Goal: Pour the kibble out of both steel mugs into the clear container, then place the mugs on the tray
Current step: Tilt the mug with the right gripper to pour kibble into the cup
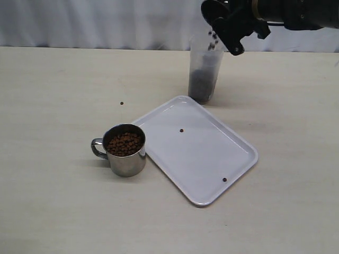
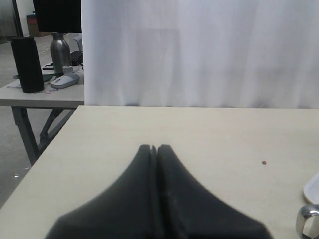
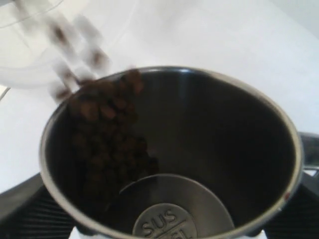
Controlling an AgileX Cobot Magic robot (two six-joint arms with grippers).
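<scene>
Above the clear container [image 1: 205, 74], our right claw [image 1: 233, 27] grasps a tilted shiny mug [image 3: 224, 139], brown kibble [image 3: 104, 149] tumbling out. Our left claw [image 2: 155, 149] sits clenched, empty.

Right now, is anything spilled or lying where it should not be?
Yes. One loose pellet lies on the table, apart from the full mug, and two more lie on the white tray, one toward its middle, one near an edge. They look spilled, since the tray is meant only for mugs.
</scene>
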